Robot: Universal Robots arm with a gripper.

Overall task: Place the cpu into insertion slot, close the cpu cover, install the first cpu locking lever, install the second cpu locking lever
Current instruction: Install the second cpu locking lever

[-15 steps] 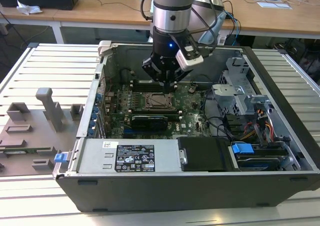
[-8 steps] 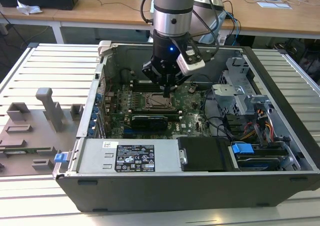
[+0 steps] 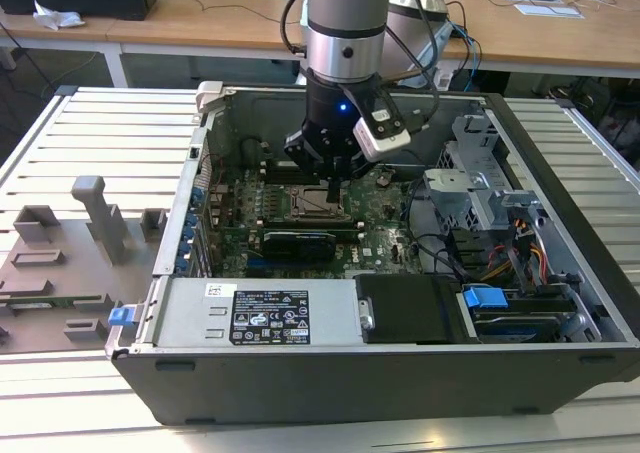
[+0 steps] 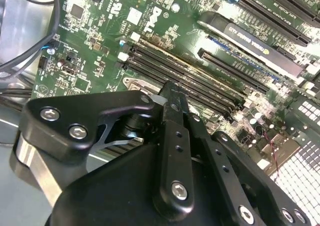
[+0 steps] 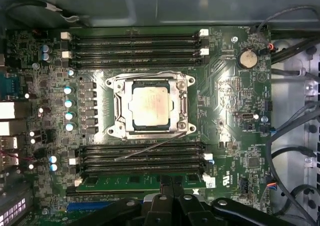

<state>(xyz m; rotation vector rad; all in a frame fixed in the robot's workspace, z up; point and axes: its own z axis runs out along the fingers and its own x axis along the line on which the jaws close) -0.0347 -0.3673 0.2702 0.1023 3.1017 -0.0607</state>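
In the first wrist view the cpu (image 5: 148, 105) lies flat in the insertion slot, its pale metal top showing through the window of the cpu cover (image 5: 120, 106). The silver cover lies down flat around the chip and hides the slot itself. A thin wire locking lever (image 5: 150, 149) slants loose across the memory slots beside the socket. My gripper (image 5: 171, 178) hovers over the memory slots on that same side, fingers together with nothing between them. In the exterior view the gripper (image 3: 334, 185) hangs just above the socket (image 3: 318, 205). The second wrist view shows the closed fingers (image 4: 172, 91) over the board.
The open computer case (image 3: 180, 223) walls in the board. A grey power supply (image 3: 260, 313) lies along the near side, and a drive cage (image 3: 480, 193) with loose cables (image 5: 290, 136) at the exterior view's right. A long black card (image 3: 298, 241) sits near the socket.
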